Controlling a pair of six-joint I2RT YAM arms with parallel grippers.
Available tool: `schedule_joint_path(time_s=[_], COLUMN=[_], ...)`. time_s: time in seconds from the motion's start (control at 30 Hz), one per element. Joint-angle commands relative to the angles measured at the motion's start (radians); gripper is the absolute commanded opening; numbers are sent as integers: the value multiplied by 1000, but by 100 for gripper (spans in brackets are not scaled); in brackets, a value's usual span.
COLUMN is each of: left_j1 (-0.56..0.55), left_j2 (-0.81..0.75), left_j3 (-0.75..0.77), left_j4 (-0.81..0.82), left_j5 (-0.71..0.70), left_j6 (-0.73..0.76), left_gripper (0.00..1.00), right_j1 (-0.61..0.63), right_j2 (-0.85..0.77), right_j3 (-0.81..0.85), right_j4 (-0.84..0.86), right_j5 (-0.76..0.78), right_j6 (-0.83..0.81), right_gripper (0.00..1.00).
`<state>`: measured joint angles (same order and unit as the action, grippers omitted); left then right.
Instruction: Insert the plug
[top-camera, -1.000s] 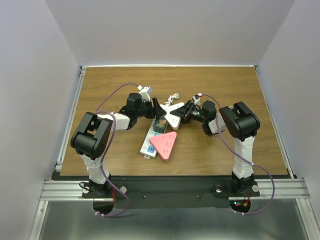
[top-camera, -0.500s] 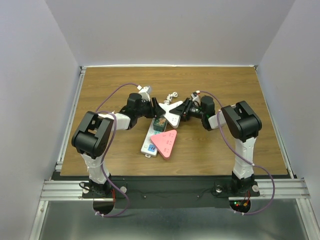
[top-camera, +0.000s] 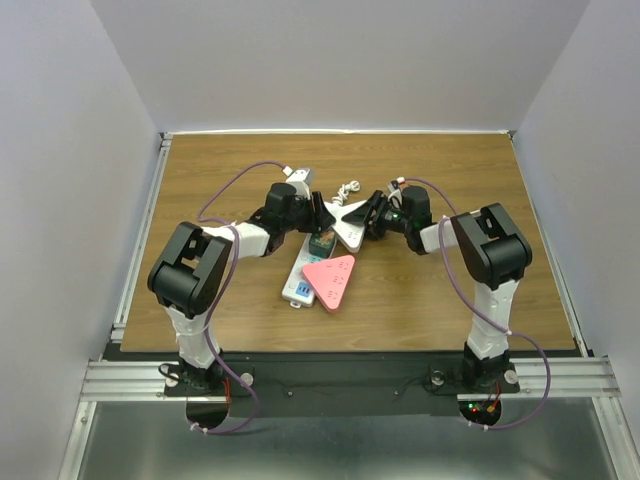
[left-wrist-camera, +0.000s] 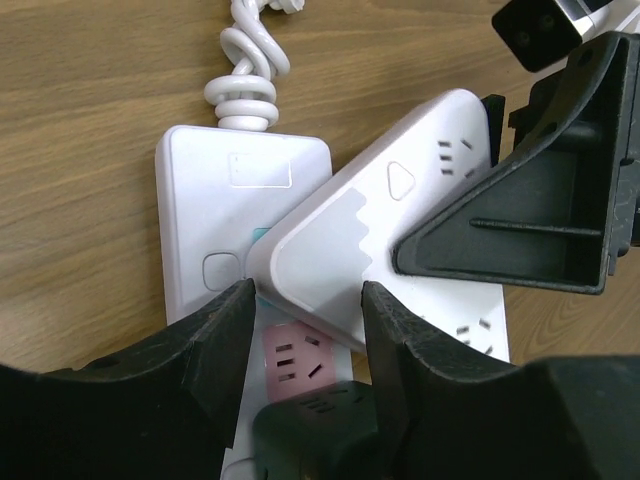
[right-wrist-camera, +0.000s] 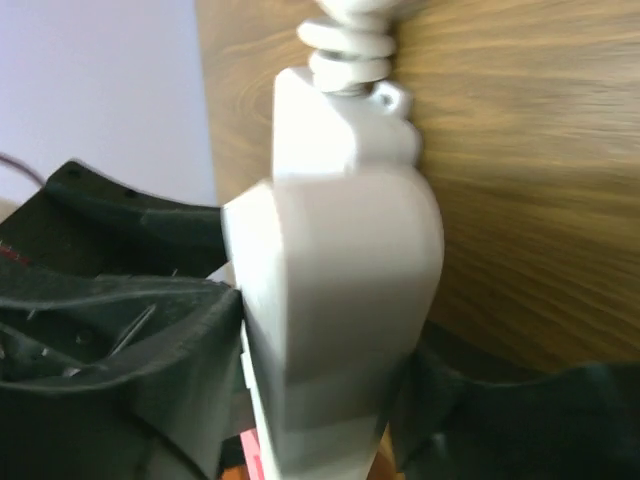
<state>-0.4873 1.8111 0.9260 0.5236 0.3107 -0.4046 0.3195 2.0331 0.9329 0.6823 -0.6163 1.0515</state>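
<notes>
Both wrists have been carried a little toward the far side of the table (top-camera: 480, 180), and the white triangular plug (top-camera: 350, 227) has been shifted with them along the power strip (top-camera: 299, 277). The plug is seen lying flat and slantwise across the strip's far end, near the coiled cord, with socket holes on its top face. One corner is between the left gripper's closing fingers. The opposite end is flanked by the right gripper (right-wrist-camera: 320, 390); whether it is gripped cannot be told.
</notes>
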Motion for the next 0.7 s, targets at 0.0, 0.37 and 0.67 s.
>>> schedule_joint_path(time_s=[0.0,0.37,0.67], left_j1=[-16,-17,-17], left_j2=[65,68,74], left_j3=[-38,-46,-69], left_j4=[-211,-203,-189], left_j5=[-28,-22,-28], left_j6=[62,58,56], left_gripper=[56,55,53], right_j1=[-23,-23,-23], right_j2=[-2,-53,-123], right_j3=[-11,-11,30], right_j4=[-164,-191,-326], right_j5=[204,227,285], right_j6=[-125,-163,-249], right_gripper=[65,74,75])
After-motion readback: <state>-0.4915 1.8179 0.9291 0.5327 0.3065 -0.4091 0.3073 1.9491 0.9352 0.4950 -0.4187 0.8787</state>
